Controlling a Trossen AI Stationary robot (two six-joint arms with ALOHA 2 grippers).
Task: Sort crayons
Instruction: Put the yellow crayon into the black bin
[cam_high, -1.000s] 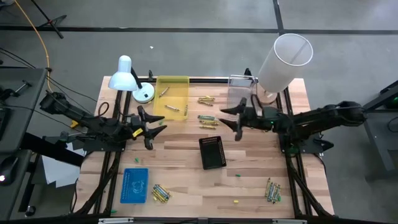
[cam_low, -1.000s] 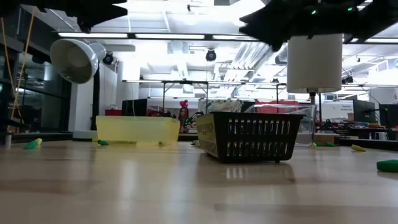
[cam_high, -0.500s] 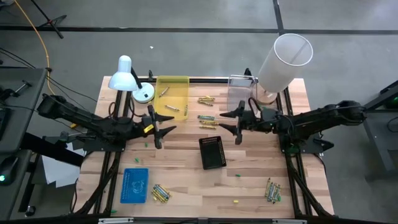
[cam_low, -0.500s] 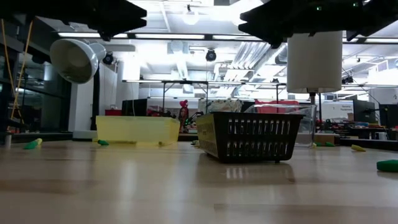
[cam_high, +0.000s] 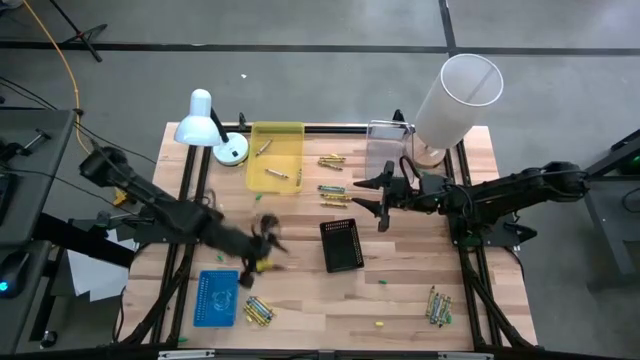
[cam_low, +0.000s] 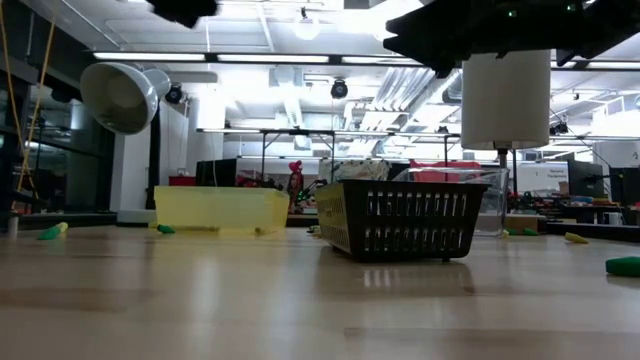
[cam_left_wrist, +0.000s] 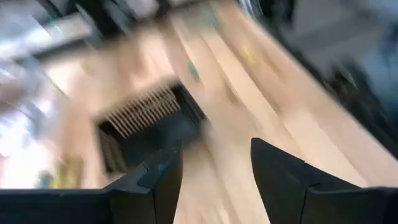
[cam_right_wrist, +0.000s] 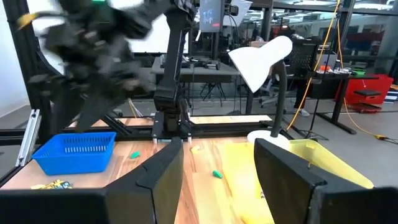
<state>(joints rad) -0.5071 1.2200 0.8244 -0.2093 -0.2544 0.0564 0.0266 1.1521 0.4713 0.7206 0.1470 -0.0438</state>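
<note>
Crayons lie in loose groups on the wooden table: one group and another near the yellow tray, one beside the blue tray, one at the near right. A few rest inside the yellow tray. My left gripper hangs open above the table between the blue tray and the black basket, blurred; its wrist view shows its fingers apart with the basket ahead. My right gripper stands open above the table, right of the middle crayons, holding nothing.
A white desk lamp stands at the far left. A clear tray and a tall white cylinder stand at the far right. Small green and yellow specks dot the table. Bare wood lies between the basket and the near edge.
My left gripper has swung from beside the yellow tray toward the table's near edge and a little to the right, tipping downward and turning as it went. It now hangs left of the black basket. Its fingers stay apart.
</note>
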